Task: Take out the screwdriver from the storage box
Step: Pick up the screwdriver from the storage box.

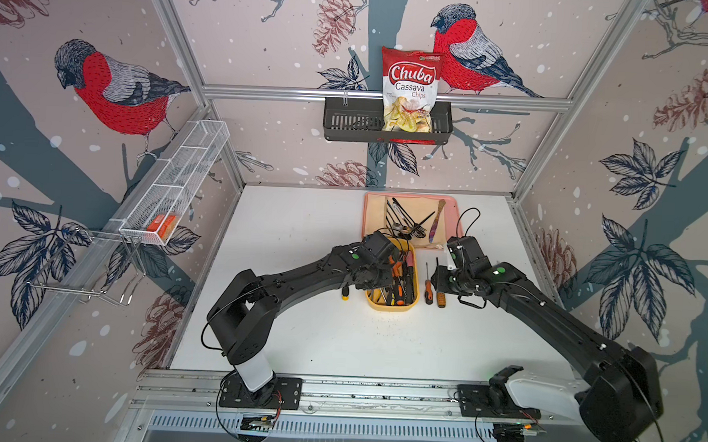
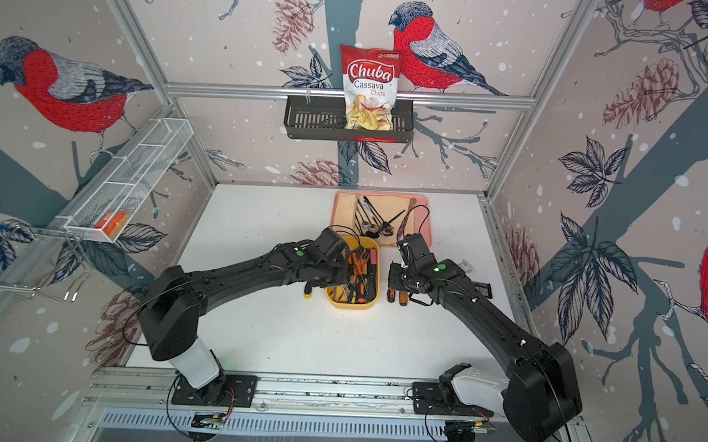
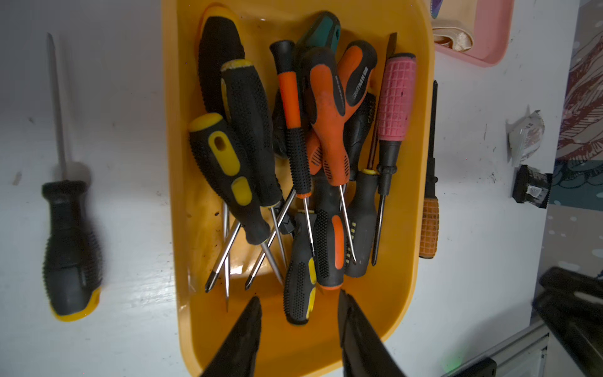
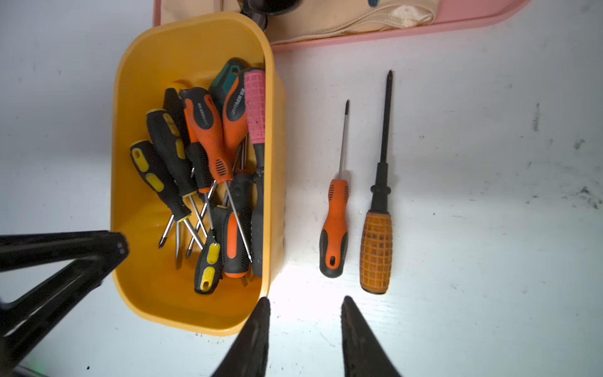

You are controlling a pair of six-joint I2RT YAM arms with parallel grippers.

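The storage box (image 1: 389, 308) is a mustard-yellow tub at mid-table, also seen in the wrist views (image 3: 173, 163) (image 4: 195, 39). Several screwdrivers (image 3: 326, 130) with black, orange, yellow and pink handles lie piled inside. My left gripper (image 3: 299, 297) hangs open over the box's near end, above a black-and-yellow handle (image 3: 298, 293) without holding it. Over bare table beside the box's right wall, my right gripper (image 4: 306, 298) is open and empty. An orange-black screwdriver (image 4: 334, 228) and an orange grid-handled one (image 4: 375, 251) lie right of the box. A black-yellow one (image 3: 70, 248) lies to its left.
A pink tray (image 1: 412, 196) with cloth and utensils lies just behind the box. A black wall basket (image 1: 349, 122) holds a chips bag (image 1: 411, 92). A white mesh shelf (image 1: 180, 179) runs along the left wall. A small black item (image 3: 532, 191) and a clear packet (image 3: 525, 137) lie at the table's right.
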